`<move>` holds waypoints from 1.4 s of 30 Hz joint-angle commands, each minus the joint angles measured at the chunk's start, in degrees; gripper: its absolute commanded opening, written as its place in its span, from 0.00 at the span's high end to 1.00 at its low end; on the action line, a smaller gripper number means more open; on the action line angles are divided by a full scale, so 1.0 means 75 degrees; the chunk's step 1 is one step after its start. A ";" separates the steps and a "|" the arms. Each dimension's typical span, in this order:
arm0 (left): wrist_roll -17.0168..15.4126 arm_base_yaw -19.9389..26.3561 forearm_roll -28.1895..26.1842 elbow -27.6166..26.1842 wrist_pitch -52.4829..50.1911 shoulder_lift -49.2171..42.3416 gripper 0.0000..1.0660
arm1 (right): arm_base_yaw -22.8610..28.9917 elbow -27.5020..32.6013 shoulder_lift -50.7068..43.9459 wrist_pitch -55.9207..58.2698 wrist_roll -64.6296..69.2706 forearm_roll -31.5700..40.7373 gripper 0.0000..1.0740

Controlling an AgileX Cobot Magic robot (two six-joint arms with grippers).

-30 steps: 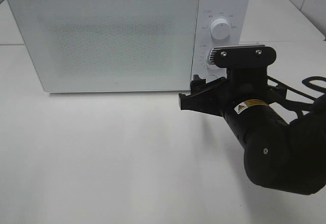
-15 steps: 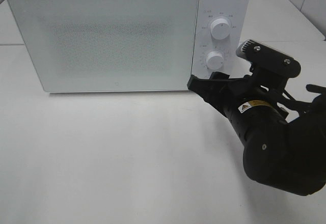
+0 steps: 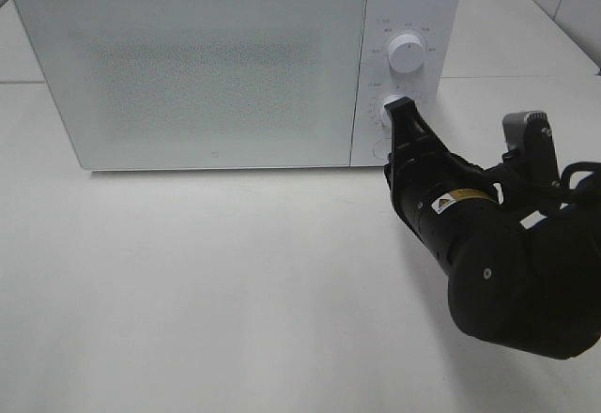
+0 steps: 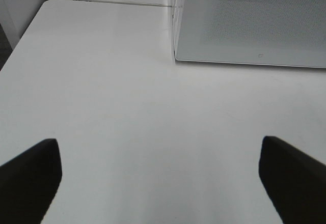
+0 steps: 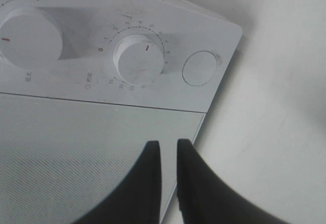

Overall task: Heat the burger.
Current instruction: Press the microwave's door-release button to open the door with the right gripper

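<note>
The right gripper [image 5: 168, 143], jaws nearly pressed together and pinching nothing, is pointing at the lower dial [image 5: 136, 57] of the closed microwave [image 3: 188, 66]. It should be meeting the control squarely and gently. The left gripper [image 4: 158, 141] is hovering spread over the table [image 3: 235, 291]. The burger is not showing, probably behind the door.

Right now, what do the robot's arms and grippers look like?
The right arm is thick, rounded and matte black, with a yellow warning label and black cables. The right gripper has slim, tapered black fingers; the left gripper has blunt black ones. The left arm itself is unseen.
</note>
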 commanded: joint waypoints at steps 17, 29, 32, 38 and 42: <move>-0.0008 0.0023 0.0000 0.0008 0.0000 -0.0130 0.08 | -0.0344 -0.0061 -0.0008 0.0374 0.2437 -0.0550 1.00; -0.0008 0.0023 0.0000 0.0008 0.0000 -0.0130 0.08 | -0.0810 -0.0344 0.0710 0.0328 0.3529 -0.1253 1.00; -0.0008 0.0023 0.0000 0.0008 0.0000 -0.0130 0.08 | -0.0955 -0.0565 0.1054 0.0336 0.3766 -0.1474 1.00; -0.0008 0.0023 0.0000 0.0008 0.0000 -0.0130 0.08 | -0.1421 -0.1070 0.1429 0.0542 0.3751 -0.1841 1.00; -0.0008 0.0023 0.0000 0.0008 0.0000 -0.0130 0.08 | -0.1673 -0.1413 0.1665 0.0703 0.3720 -0.1917 1.00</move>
